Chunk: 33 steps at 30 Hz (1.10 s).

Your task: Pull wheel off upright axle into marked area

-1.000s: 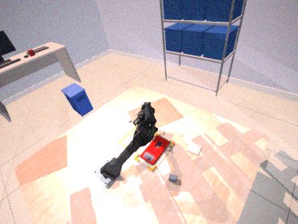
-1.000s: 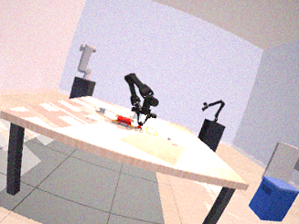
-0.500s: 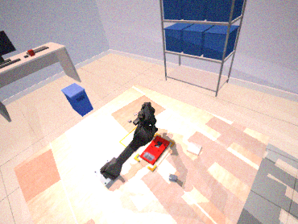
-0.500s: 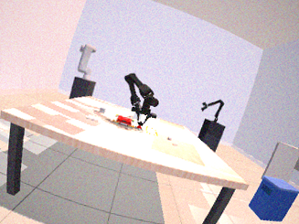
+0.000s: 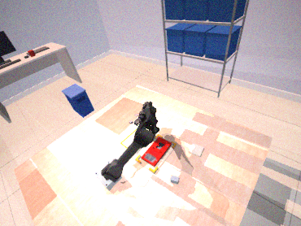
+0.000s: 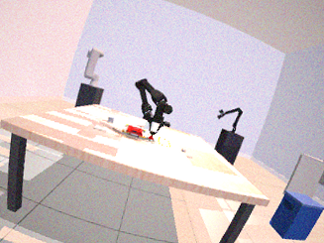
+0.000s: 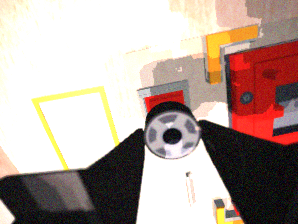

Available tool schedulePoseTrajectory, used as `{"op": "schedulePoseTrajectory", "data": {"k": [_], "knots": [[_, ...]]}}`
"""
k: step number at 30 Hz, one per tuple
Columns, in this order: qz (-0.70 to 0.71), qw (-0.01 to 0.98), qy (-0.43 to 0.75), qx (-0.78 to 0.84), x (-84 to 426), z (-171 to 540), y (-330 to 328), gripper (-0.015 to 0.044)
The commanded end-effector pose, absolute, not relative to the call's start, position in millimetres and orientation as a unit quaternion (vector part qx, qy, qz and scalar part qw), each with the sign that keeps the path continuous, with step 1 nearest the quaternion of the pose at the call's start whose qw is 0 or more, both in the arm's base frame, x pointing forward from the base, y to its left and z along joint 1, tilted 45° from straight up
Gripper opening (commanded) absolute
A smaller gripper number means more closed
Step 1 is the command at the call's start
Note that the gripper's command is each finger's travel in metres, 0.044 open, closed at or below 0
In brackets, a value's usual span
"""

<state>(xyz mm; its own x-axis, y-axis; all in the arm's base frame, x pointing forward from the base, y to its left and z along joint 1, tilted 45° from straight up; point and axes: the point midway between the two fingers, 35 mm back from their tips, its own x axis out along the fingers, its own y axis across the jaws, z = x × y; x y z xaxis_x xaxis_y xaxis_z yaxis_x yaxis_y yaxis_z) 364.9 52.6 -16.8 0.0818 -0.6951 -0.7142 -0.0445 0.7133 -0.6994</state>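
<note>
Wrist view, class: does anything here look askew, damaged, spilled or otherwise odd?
Nothing stands out. The gripper is shut on the wheel, one finger on each side, above the small red base. The yellow-outlined marked area to its left holds nothing. No damage or spill shows.

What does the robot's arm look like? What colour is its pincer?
The arm is black all over, a thin jointed limb rising from a dark base. Its pincer is black too, with two broad wedge-shaped fingers that narrow to their tips. No cables, stickers or markings can be made out on it.
</note>
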Motion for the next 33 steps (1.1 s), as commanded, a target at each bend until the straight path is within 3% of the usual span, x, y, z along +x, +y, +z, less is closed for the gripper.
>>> {"op": "schedulePoseTrajectory", "data": {"k": [1, 33], "knots": [[-0.240, 0.676, 0.633, -0.291, 364.7, -14.9, 55.5, 0.0000], [-0.240, 0.676, 0.633, -0.292, 363.7, -7.5, 63.0, 0.0000]]}}
